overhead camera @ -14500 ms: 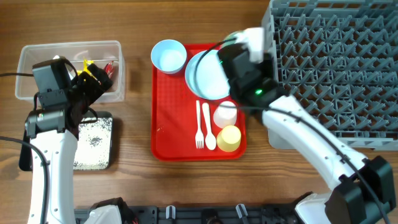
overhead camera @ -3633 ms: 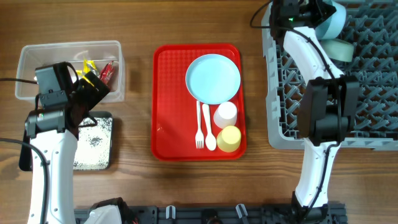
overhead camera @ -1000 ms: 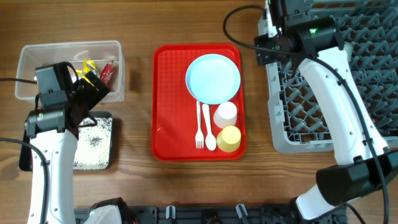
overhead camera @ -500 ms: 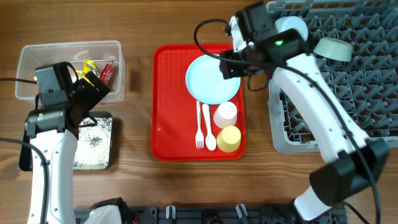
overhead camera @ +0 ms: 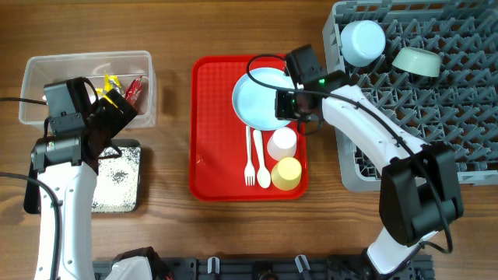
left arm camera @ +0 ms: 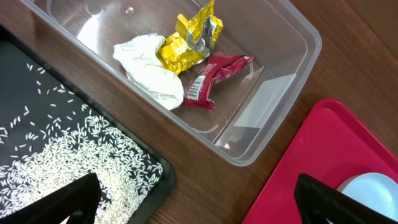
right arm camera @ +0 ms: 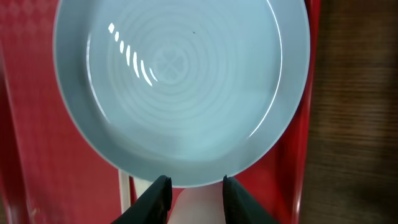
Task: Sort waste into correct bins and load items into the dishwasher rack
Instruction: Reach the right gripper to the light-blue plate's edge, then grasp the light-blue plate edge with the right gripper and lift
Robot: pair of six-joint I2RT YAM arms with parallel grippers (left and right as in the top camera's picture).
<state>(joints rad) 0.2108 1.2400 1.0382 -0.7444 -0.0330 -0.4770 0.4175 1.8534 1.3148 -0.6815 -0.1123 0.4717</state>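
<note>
Plate loading in hand. Light blue plate (overhead camera: 266, 97) lying on red tray (overhead camera: 214, 155). Right gripper (right arm camera: 193, 198) positioned at plate rim, jaws narrowly apart, clamp not confirmable. Firm rim pinch required next, then lift toward dishwasher rack (overhead camera: 436, 117). Left gripper (left arm camera: 199, 199) spread wide, empty.

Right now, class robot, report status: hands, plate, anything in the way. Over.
Left hand open by clear tub. Right hand fingers apart at blue plate rim, no grip. White cup close beside plate.

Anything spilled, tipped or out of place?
Nothing stands out. The yellow wrapper, red wrapper and tissue lie in the clear tub, the crumbs are within the black tray, the white cup and yellow cup stand on the red tray beside the fork and spoon, and the blue bowl and green bowl sit in the rack.
</note>
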